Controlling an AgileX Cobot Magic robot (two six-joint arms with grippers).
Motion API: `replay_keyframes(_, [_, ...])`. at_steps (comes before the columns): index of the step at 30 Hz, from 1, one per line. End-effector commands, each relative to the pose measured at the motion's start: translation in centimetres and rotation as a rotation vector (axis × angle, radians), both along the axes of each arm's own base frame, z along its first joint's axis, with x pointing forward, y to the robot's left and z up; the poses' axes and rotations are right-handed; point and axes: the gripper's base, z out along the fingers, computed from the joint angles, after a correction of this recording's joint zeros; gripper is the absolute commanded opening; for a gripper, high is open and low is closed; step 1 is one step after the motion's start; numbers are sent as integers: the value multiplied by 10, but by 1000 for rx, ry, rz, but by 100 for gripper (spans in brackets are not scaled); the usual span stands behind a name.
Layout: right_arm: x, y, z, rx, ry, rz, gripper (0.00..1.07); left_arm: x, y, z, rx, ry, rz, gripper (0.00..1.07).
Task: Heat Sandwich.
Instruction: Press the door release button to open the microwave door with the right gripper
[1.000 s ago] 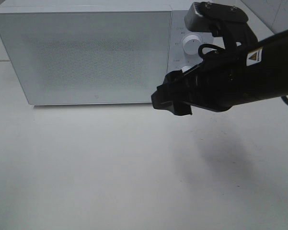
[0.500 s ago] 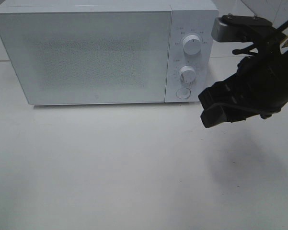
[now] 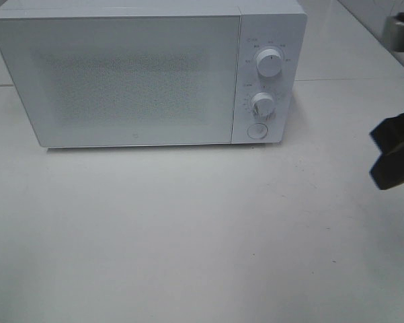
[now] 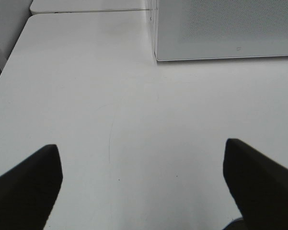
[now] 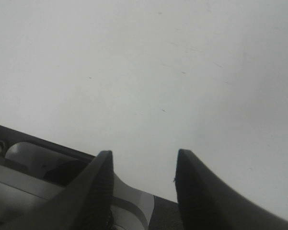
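My left claw (image 4: 140, 146) stands wide and empty over the smooth white surface (image 3: 188, 235); my right claw (image 5: 144, 152) is narrower, jaws apart, holding nothing. The sandwich shows in no view, perhaps behind the shut door (image 3: 121, 74) of the boxy white microwave (image 3: 272, 27). I judge it soft, light, layers sliding easily: grip gently across the crusts.

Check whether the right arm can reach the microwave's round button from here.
Probably yes: the right end effector hangs at the high view's right edge, and only bare table lies between it and the round button under the two dials.
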Motion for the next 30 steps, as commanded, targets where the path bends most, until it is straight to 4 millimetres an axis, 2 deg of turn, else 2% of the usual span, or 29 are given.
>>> replay_keyframes(1, [-13,-16,12,-17,-24,-22,45,-3,0,0,-6,-32,-1,84])
replay_keyframes(2, [-25,-29,23,-17,-68,-77,47,-3,0,0,-6,-32,-1,84])
replay_keyframes(5, [-44,-43,33,-11,-132,-144,50,-3,0,0,-6,-32,-1,84])
replay_keyframes(6, [-44,-43,33,-11,-132,-144,50,-3,0,0,-6,-32,-1,84])
replay_keyframes(7, [-60,-50,35,-8,-181,-188,53,-3,0,0,-6,-32,-1,84])
replay_keyframes(10, [-84,-53,29,6,-248,-222,62,-3,0,0,-6,-32,-1,84])
replay_keyframes(11, [-84,-53,29,6,-248,-222,62,-3,0,0,-6,-32,-1,84])
replay_keyframes(12, [-97,-53,26,16,-295,-226,70,-3,0,0,-6,-32,-1,84])
replay_keyframes(14, [-108,-53,21,28,-341,-242,78,-3,0,0,-6,-32,-1,84])
replay_keyframes(16, [-113,-54,19,31,-359,-247,81,-3,0,0,-6,-32,-1,84])
replay_keyframes(17, [-124,-54,13,34,-411,-253,84,-3,0,0,-6,-32,-1,84])
replay_keyframes(20, [-134,-55,7,37,-463,-251,83,-3,0,0,-6,-32,-1,84])
replay_keyframes(24, [-160,-55,-4,57,-606,-251,79,-3,0,0,-6,-32,-1,84])
replay_keyframes(30, [-178,-55,-7,67,-685,-248,78,-3,0,0,-6,-32,-1,84])
